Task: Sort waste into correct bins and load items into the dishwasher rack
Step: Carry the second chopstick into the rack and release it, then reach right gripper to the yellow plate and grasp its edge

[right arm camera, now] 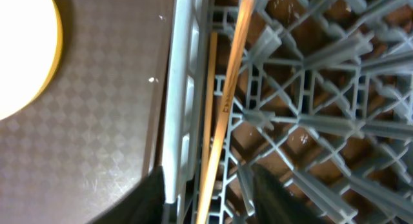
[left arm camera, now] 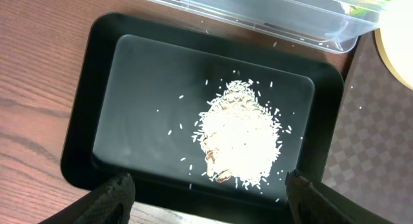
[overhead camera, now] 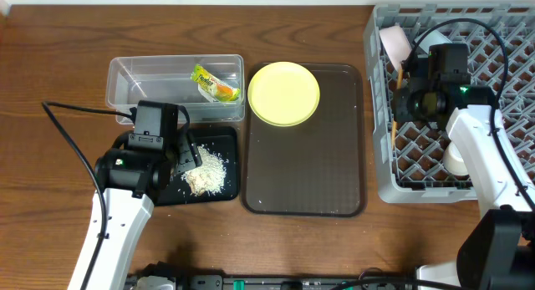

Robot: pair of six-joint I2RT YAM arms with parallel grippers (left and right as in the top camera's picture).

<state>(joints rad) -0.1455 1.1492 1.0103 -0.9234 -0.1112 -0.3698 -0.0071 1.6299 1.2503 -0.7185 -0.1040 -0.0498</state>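
The shallow black tub (left arm camera: 90, 108) holds a pile of rice scraps (left arm camera: 239, 137). My left gripper (left arm camera: 213, 198) is open above its near rim, empty. The clear tub (overhead camera: 134, 77) holds the green and yellow wrapper (overhead camera: 213, 83). The yellow plate (overhead camera: 284, 93) lies on the brown tray (overhead camera: 305, 169). The grey rack (overhead camera: 510, 56) holds a pinkish bowl (overhead camera: 394, 41), a white cup (overhead camera: 456, 162) partly under my right arm, and the chopsticks (right arm camera: 222, 101) along its left wall. My right gripper (right arm camera: 210, 198) is open astride that wall and the chopsticks. No napkin shows.
The tray lies between the tubs and the rack. The clear tub touches the black tub's far side (left arm camera: 258, 11). A pale round dish (overhead camera: 431, 39) is partly hidden behind my right arm in the rack. Cables run from both arms.
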